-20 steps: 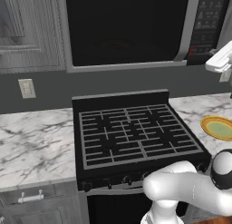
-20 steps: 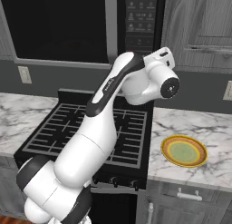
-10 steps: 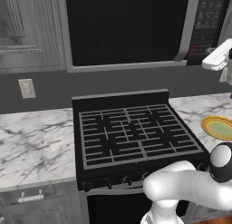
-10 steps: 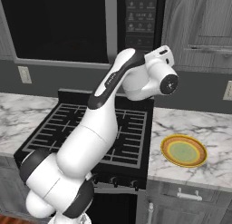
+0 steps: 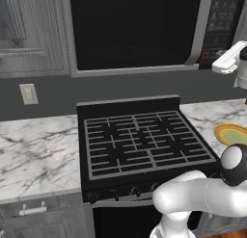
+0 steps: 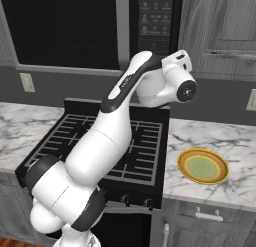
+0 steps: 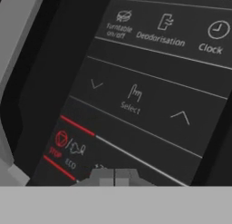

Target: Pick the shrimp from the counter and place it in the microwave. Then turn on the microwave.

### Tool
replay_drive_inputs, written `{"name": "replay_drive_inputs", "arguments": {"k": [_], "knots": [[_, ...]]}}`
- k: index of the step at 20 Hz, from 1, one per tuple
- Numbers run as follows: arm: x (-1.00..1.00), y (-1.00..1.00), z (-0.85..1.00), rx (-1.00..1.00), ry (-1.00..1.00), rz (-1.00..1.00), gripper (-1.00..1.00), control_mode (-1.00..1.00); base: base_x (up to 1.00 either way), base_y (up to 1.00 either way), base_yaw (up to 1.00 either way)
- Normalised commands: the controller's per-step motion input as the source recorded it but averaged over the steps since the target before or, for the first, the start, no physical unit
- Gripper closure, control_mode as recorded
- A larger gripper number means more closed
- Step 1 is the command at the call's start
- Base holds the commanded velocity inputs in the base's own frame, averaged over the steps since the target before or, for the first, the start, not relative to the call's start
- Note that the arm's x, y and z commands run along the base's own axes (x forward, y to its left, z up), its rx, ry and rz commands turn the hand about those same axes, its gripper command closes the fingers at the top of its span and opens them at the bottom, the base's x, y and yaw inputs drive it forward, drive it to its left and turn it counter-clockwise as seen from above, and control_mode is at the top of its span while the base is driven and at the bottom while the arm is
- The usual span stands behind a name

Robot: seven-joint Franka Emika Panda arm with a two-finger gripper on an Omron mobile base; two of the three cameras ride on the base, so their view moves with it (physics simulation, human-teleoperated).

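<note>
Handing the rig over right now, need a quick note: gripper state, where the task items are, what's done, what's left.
Gripper: up against the microwave keypad panel, near the STOP/ECO key; open or shut can't be told.
Microwave door is shut. Shrimp isn't on the counter; presumably inside, unconfirmed.
The plate sits right of the stove.
Left: press start, and check that the microwave runs.

Arm: raised from base, elbow bent, forearm reaching toward 1 o'clock. Gripper (image 7: 114, 175): tips close together at 6 o'clock; opening indiscernible.
</note>
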Motion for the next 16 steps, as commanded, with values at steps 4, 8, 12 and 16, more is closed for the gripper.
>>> {"name": "replay_drive_inputs", "arguments": {"k": [4, 8, 12, 16], "knots": [[0.16, -0.11, -0.08, 0.00, 0.00, 0.00, 1.00, -1.00, 0.00, 0.00, 0.00], [0.13, -0.15, -0.07, 0.00, 0.00, 0.00, 1.00, -1.00, 0.00, 0.00, 0.00], [0.02, -0.22, -0.08, 0.00, 0.00, 0.00, 1.00, -1.00, 0.00, 0.00, 0.00], [0.00, -0.34, -0.10, 0.00, 0.00, 0.00, 1.00, -1.00, 0.00, 0.00, 0.00]]}}
